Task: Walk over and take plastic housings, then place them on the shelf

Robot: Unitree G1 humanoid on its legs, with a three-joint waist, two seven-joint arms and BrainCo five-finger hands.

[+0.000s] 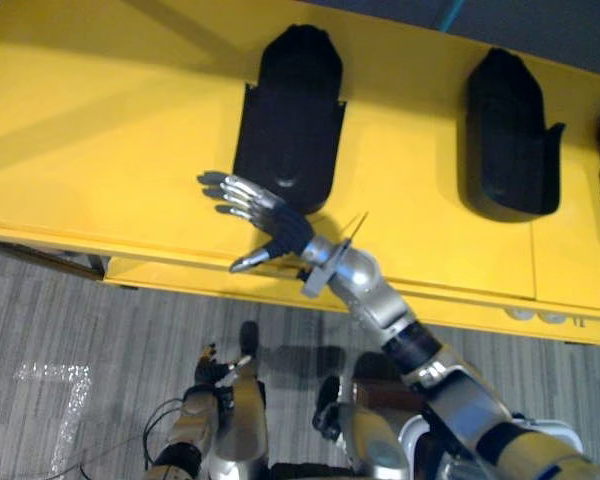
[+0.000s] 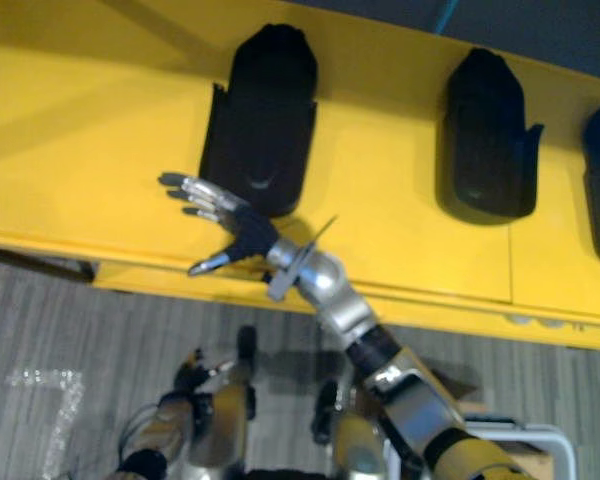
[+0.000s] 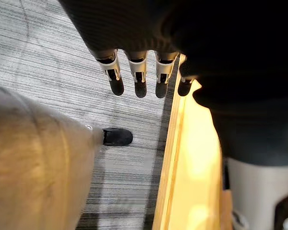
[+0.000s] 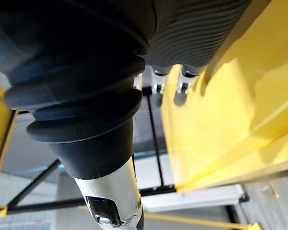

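While right hand (image 1: pixel 285 232) spreads fingers wide beside a matte black round-topped plastic housing (image 1: pixel 290 120) on smooth yellow shelf (image 1: pixel 100 130), left hand (image 1: pixel 212 372) hangs, fingers straight.

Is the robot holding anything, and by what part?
Nothing. The right hand is open beside a housing on the shelf; the left hand hangs open, empty.

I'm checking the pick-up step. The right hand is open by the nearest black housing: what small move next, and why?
Probably ease the right hand a little onto the black plastic housing and curl its fingers round the near edge. The hand is open over the yellow surface, fingers at the housing's near corner, holding nothing. The left hand hangs low, idle.
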